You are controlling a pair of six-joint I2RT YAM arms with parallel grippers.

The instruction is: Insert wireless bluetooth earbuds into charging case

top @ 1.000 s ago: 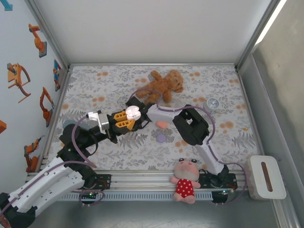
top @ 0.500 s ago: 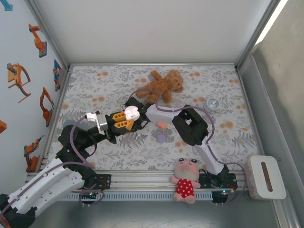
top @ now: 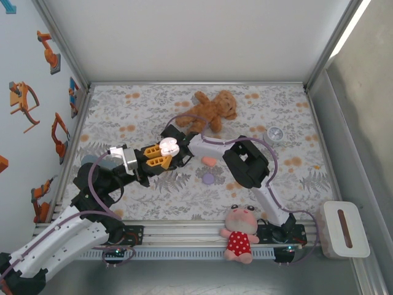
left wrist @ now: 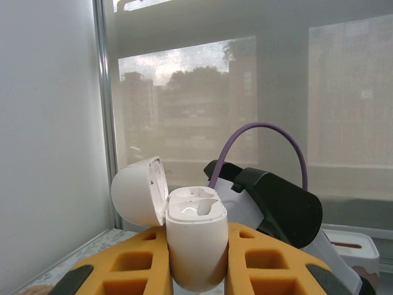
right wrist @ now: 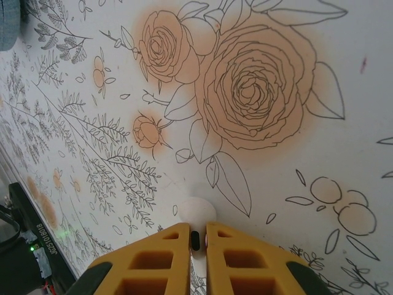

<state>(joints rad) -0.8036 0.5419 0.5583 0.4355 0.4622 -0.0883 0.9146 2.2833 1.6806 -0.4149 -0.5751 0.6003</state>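
The left hand (left wrist: 196,238) is clenched on the white charging case (left wrist: 195,261). It holds the case upright above the middle of the tabletop (top: 123,110), slightly toward the left edge, with the lid (left wrist: 140,193) hinged open. Something glossy sits in one well; I cannot tell whether it is a bud. Far below the case, near the tabletop, the right hand (right wrist: 196,232) is pinched nearly closed on a pale earbud (right wrist: 196,212), whose round head pokes out past the fingertips. That pinch looks shallow, so a slight twist on approach could flick the earbud onto the flowered tabletop. A misaligned stem could jam on the well's rim or knock the lid.
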